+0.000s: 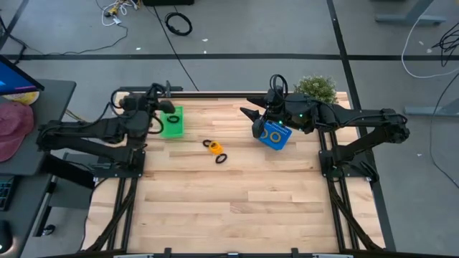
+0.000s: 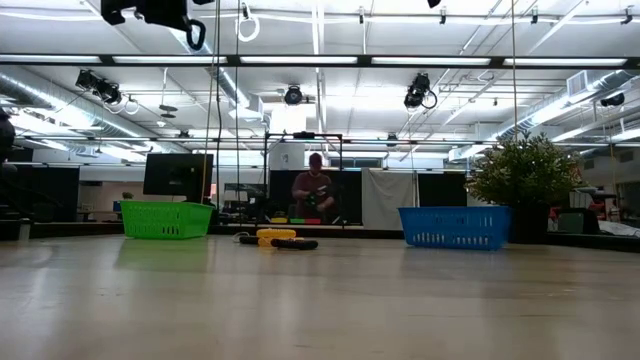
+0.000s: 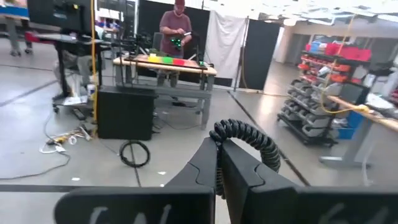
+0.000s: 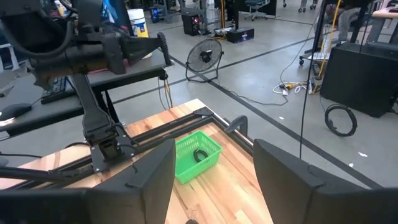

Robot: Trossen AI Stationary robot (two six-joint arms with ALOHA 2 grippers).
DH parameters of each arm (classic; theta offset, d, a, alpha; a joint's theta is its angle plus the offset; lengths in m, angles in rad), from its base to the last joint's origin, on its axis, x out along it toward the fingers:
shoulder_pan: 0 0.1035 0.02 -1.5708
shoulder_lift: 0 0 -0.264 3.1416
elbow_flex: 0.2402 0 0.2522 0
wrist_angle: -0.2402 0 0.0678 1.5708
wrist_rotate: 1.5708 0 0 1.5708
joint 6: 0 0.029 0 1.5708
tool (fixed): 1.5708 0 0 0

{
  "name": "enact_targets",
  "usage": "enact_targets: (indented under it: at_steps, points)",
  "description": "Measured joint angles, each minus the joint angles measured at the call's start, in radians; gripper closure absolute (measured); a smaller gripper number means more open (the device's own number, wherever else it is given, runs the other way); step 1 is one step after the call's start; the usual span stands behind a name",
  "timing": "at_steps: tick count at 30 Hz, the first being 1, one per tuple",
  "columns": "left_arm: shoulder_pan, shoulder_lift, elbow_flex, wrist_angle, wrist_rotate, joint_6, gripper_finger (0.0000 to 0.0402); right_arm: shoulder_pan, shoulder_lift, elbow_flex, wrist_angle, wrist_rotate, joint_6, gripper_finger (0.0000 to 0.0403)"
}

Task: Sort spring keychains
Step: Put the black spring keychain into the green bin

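Note:
My left gripper (image 3: 217, 163) is shut on a black spring keychain (image 3: 249, 134), high over the table's far edge, just beyond the green basket (image 1: 172, 122). That basket holds another black keychain (image 4: 200, 155). On the table between the baskets lie orange keychains (image 1: 211, 145) and two black ones (image 1: 221, 158). My right gripper (image 4: 214, 177) hangs open with nothing between its fingers, above the left side of the blue basket (image 1: 272, 135), which has ring shapes in it. My left gripper pinches one end of the black keychain's coil (image 3: 219, 134) between its two shut fingers. The fingers lie level and point past the table's far edge. The rest of the coil arcs out sideways over one finger, lifted clear of table and basket.
A potted plant (image 1: 315, 87) stands at the table's far right corner behind the blue basket. A large black cable coil (image 1: 179, 24) lies on the floor beyond the table. A person (image 2: 315, 190) stands at a bench far behind. Bare wood fills the near half of the table (image 1: 229, 208).

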Motion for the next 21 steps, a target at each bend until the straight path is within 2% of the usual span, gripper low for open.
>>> enact_targets:
  at_steps: [5, 7, 10, 13, 21]
  points:
    - [0.077, 0.012, 0.0, 0.042, 0.008, 0.05, 0.0392, 0.0, 0.0, 0.0, 0.0, 0.0, 0.0, 0.0186]
    - [0.136, 0.011, 0.0, 0.054, 0.06, 0.054, 0.0394, 0.0, 0.0, 0.0, 0.0, 0.0, 0.0, 0.0186]
    - [0.243, 0.01, 0.022, 0.043, 0.192, 0.053, 0.0395, 0.0, 0.0, 0.0, 0.0, 0.0, 0.0, 0.0186]
    - [0.333, 0.032, 0.085, 0.006, 0.274, 0.053, 0.0396, 0.0, 0.0, 0.0, 0.0, 0.0, 0.0, 0.0186]
    - [0.491, 0.126, 0.336, -0.25, 0.356, 0.053, 0.0395, 0.0, 0.0, 0.0, 0.002, 0.0, 0.0, 0.0186]
